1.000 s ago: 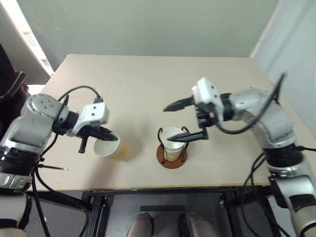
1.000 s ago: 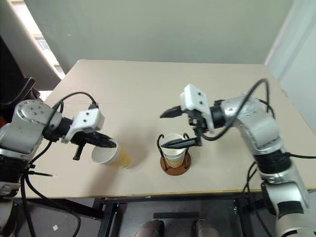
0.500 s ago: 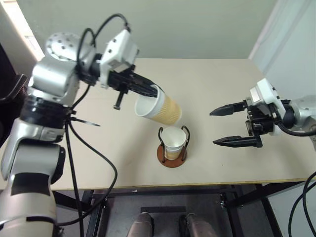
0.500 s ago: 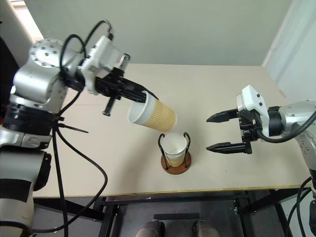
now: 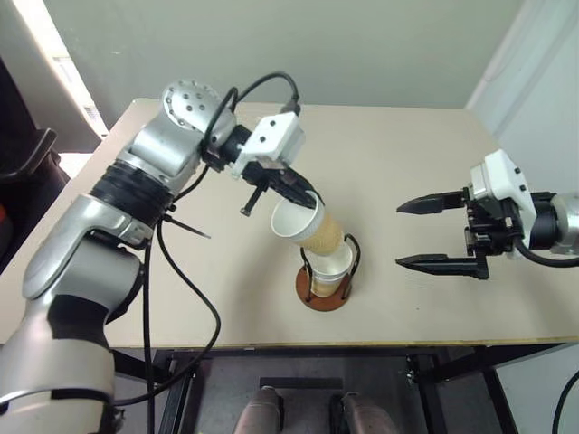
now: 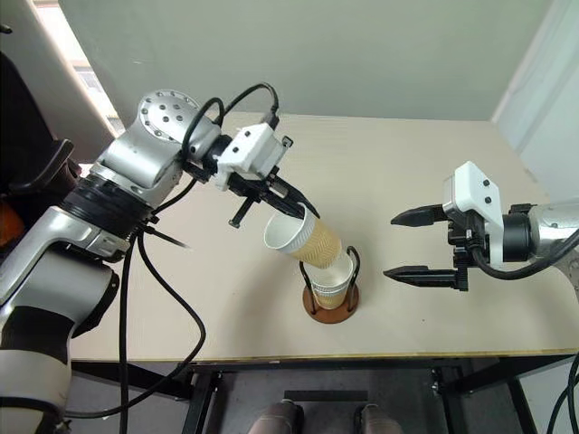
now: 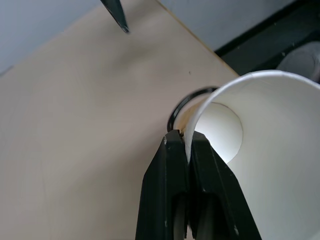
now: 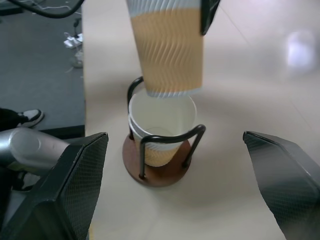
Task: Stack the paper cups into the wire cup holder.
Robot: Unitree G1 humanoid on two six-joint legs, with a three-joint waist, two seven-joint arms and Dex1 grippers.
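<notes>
Pale yellow-tan paper cup [image 5: 308,226], rim pinched by the left claw [image 5: 306,193], hangs tilted just above the black-wire holder [image 5: 328,274] below the claw; next, upright and lower it. The right claw [image 5: 418,234] waits wide open.

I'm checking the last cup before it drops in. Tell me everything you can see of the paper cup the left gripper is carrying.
The carried cup is tapered paper, white inside and along the rim, with a wavy ribbed tan sleeve and a white band at its foot. It hangs tilted, mouth up toward the left gripper, whose shut fingers pinch its rim wall, one inside, one outside. Its foot points down at the cups nested in the wire holder, just above their rim.
</notes>
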